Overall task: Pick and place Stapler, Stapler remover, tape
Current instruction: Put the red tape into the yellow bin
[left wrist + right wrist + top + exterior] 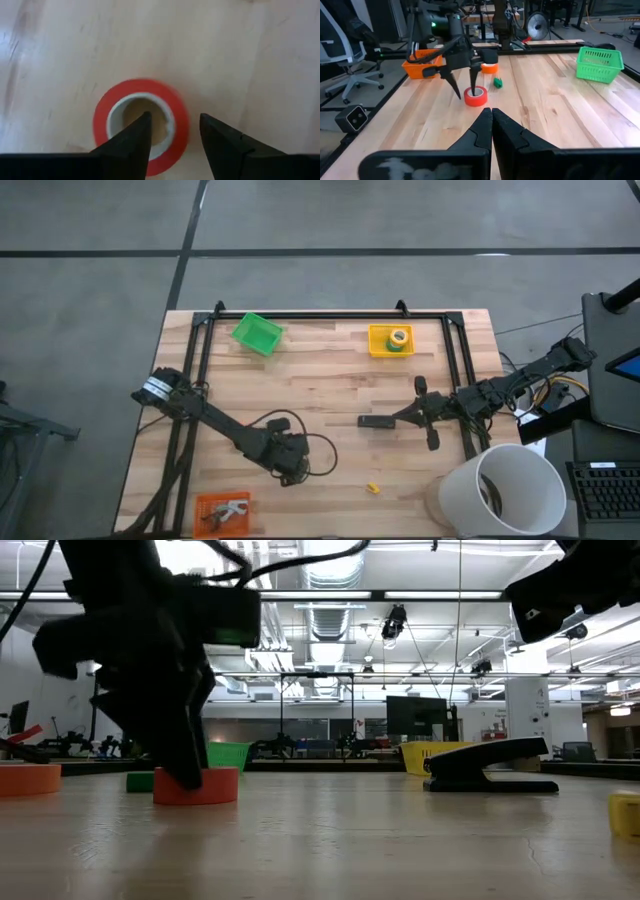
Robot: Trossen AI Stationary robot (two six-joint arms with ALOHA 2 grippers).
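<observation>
Left wrist view: the left pincer (pixel 172 137) stands parted astride one wall of the red tape roll (pixel 141 125), one finger in its core, gripping nothing yet. The roll lies flat near the worktop's (pixel 330 380) front edge; light, stiff, best pinched across that wall.

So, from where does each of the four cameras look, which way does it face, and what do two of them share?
High view: above the table, facing straight down; both arms show, with the stapler before the right gripper.
Low view: at table-top height, facing level across; the left arm stands over the red tape roll.
Left wrist view: on the left wrist, facing down; left gripper open, one finger inside the roll.
Right wrist view: on the right wrist, facing across the table; own fingers shut.
Shared: both wrist views show the red tape roll.
</observation>
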